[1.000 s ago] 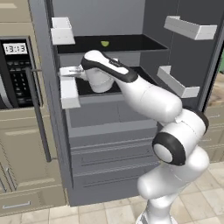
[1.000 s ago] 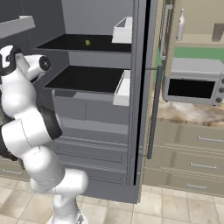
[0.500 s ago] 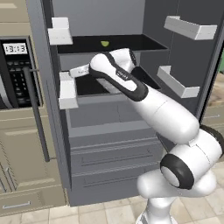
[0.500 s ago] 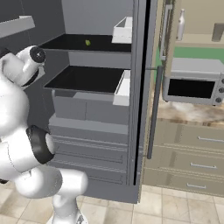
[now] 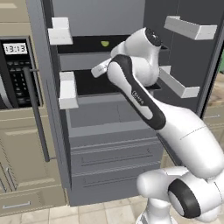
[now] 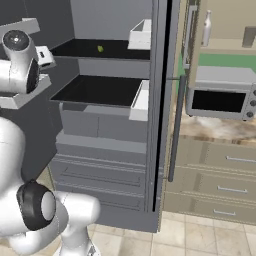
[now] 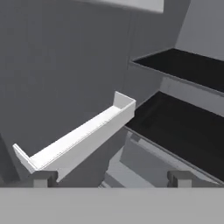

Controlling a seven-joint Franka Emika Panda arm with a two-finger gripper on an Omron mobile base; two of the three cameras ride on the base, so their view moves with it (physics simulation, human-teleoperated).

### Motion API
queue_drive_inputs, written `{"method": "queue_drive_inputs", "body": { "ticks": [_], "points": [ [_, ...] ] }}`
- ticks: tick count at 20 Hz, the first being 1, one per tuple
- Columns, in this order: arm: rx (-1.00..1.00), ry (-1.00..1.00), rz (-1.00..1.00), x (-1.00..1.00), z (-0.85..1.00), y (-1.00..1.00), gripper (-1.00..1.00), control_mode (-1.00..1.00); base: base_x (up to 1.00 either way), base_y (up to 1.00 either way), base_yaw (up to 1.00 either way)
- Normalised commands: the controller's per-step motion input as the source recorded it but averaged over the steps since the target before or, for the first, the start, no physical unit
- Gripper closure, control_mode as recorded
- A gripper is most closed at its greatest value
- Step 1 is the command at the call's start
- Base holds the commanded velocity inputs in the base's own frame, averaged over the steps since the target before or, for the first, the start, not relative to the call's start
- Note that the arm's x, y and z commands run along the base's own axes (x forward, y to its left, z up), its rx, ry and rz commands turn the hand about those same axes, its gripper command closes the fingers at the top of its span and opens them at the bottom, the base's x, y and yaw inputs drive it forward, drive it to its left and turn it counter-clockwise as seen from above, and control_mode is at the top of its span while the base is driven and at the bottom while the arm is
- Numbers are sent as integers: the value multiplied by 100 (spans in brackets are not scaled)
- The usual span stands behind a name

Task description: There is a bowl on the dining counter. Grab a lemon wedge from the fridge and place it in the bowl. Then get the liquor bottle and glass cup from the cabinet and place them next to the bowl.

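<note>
While its two small dark fingertips [image 7: 45,178] stand wide apart with nothing between them, the white arm's two-finger gripper [image 7: 113,178] looks along the inside of the tall grey double-door fridge [image 5: 109,144] at a long white door shelf [image 7: 81,141] and the edges of two black interior shelves. In the left base view the gripper [image 5: 99,70] appears in front of the lower black shelf [image 5: 94,83], near the left door.

The small yellow-green lemon wedge [image 5: 105,43] lies on the upper black shelf [image 6: 107,49], towards the back. From the gripper it is slightly lower, deeper in, and slightly to the right. It is too small to judge its long axis.

My reading is that the coming move hinges on that height difference: the hand is already higher than the upper shelf's front edge and can reach inward.
</note>
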Motion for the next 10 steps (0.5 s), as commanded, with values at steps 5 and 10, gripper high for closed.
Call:
{"method": "queue_drive_inputs", "body": {
  "ticks": [5, 10],
  "points": [
    [-33, 0, -24, -88, 6, -67, -100, -100, 0, 0, 0],
    [-14, -5, -26, -55, -23, -57, -100, -100, 0, 0, 0]
  ]
}}
